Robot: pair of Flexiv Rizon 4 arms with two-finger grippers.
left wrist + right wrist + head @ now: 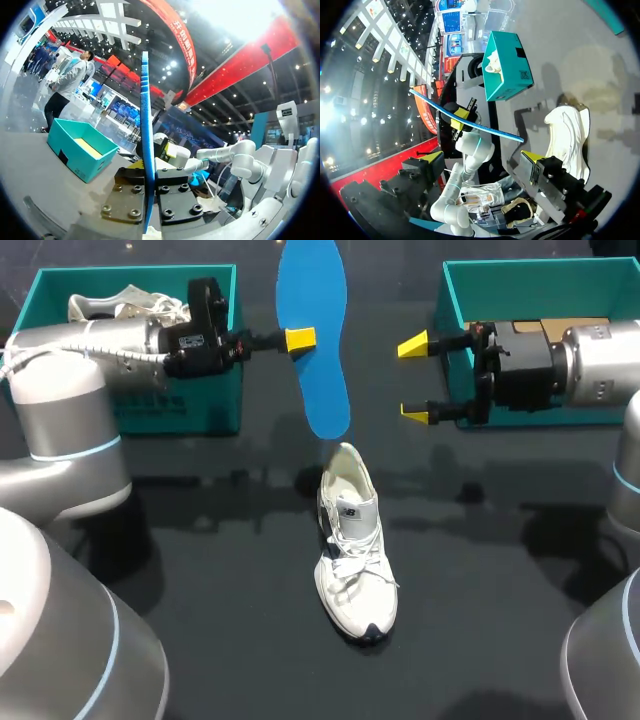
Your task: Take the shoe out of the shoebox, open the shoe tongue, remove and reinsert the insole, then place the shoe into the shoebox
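The left gripper (300, 340) is pinching the blue insole (320, 390) between closed-in fingers, holding it on edge in the air just above and behind the shoe (353, 545). The white shoe is sitting on its sole on the table (200, 570), outside any box, its heel toward the insole. The right gripper (414, 378) is hovering up behind the shoe to its right, fingers spread wide around nothing. Removal looks done, so reinsertion seems to be in hand: the insole probably needs lowering into the shoe's opening, the free gripper likely steadying the shoe
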